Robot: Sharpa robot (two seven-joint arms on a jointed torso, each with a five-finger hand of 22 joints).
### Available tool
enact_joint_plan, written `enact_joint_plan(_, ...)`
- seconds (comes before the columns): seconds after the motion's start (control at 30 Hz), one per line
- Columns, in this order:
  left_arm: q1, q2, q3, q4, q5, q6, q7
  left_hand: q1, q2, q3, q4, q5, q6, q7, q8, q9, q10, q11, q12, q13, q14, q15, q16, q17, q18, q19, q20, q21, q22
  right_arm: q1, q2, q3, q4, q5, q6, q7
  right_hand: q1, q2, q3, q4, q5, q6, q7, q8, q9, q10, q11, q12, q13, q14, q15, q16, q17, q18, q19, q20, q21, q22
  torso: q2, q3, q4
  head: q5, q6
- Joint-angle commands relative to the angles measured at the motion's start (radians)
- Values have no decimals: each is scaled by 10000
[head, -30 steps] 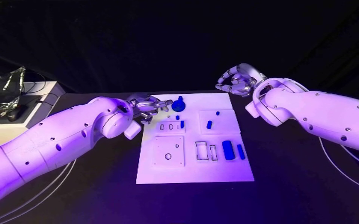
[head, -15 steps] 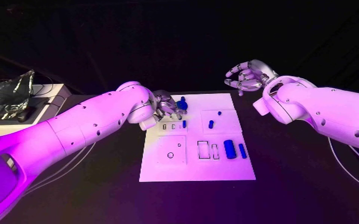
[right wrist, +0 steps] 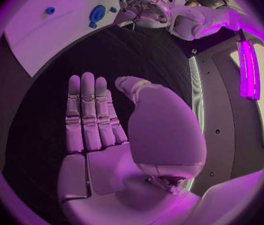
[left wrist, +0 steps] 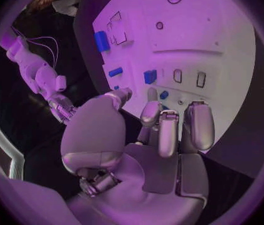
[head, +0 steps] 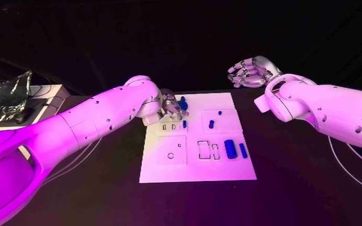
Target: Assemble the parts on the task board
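The white task board [head: 198, 163] lies in the middle of the black table. A round blue part [head: 182, 104] stands at its far edge, with small blue pieces [head: 211, 124] further in and a blue block [head: 230, 149] beside a slim blue bar [head: 242, 150] near the right side. My left hand [head: 170, 109] hovers over the board's far left corner, just left of the round part. Its fingers [left wrist: 194, 125] are apart and hold nothing. My right hand [head: 252, 73] is raised beyond the board's far right corner, its palm [right wrist: 107, 170] flat and empty.
Several empty outlined slots [head: 170, 157] mark the board's near half. A grey box with a crumpled foil object [head: 17, 100] stands at the table's far left. Bare black table [head: 302, 179] surrounds the board.
My left hand has moved right onto the board's far left corner, closer to the round blue part. My right hand has stayed at about the same height and straightened its fingers.
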Motion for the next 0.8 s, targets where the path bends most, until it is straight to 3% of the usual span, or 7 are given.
enact_joint_plan(0.03, 46, 171, 0, -146, -206, 671, -306, -112, -16, 83, -3, -11, -4, -11, 29, 17, 34, 12, 0, 8, 897, -47, 49, 2109, -168, 59, 17, 37, 10, 3, 57, 2, -67, 537, -16, 516, -211, 81, 108, -128, 43, 224, 90, -181, 60, 270, 77, -1003, -898, -51, 144, -818, -282, 52, -88, 166, -415, -482, 38, -6, -10, 82, -25)
enact_joint_plan(0.23, 79, 377, -1, -441, -280, 962, -374, -204, 12, 121, -1, -9, 4, -10, 51, 38, 2, 14, -31, -37, 894, -42, 45, 2100, -169, 59, 22, 39, 16, 2, 102, -7, -138, 714, -19, 691, -311, 111, 258, -461, -4, 225, 242, -598, 127, 500, 278, -2233, -2095, -201, 379, -2124, -774, 46, -460, 413, -1130, -1363, 65, -22, -14, 117, -67)
enact_joint_plan(0.33, 86, 440, -12, -596, -321, 1072, -392, -204, 12, 121, -1, -9, 4, -10, 51, 38, 2, 14, -31, -37, 894, -42, 45, 2100, -169, 59, 22, 39, 16, 1, 120, -12, -175, 764, -54, 755, -373, 125, 344, -611, -22, 230, 318, -804, 170, 598, 350, -2648, -2626, -148, 491, -2653, -1029, 80, -978, 598, -1160, -2050, 76, -16, -5, 116, -65)
enact_joint_plan(0.47, 89, 492, -32, -701, -340, 1138, -398, -235, 27, 141, -4, -10, 15, -13, 71, 55, -19, 12, -52, -69, 901, -42, 54, 2123, -174, 74, 24, 49, 43, -3, 140, -17, -217, 824, -81, 805, -451, 126, 358, -683, -23, 216, 365, -943, 198, 560, 436, -2888, -2955, -267, 588, -3023, -1195, 74, -1203, 697, -1172, -2492, 95, -25, -9, 106, -98)
enact_joint_plan(0.63, 89, 568, -47, -786, -334, 1198, -357, -304, -6, 282, -24, -11, 152, -122, 417, 401, -28, -71, -65, -86, 905, -103, 61, 2142, -172, 66, 1, 56, 55, -10, 156, -21, -241, 852, -118, 810, -506, 124, 349, -741, -25, 184, 418, -1058, 217, 525, 500, -3034, -3203, -369, 666, -3295, -1336, 75, -1388, 786, -1170, -2842, 107, -25, -31, 98, -123)
enact_joint_plan(0.8, 84, 660, -86, -863, -292, 1184, -269, -416, -22, 369, -16, -19, 130, -183, 668, 742, -24, -126, -75, -99, 906, -153, 62, 2149, -173, 63, -42, 60, 68, -28, 185, -25, -277, 876, -139, 785, -549, 104, 313, -784, -22, 106, 470, -1171, 219, 497, 549, -3105, -3360, -405, 719, -3455, -1426, 76, -1572, 850, -1174, -3106, 118, -39, -13, 31, -140)
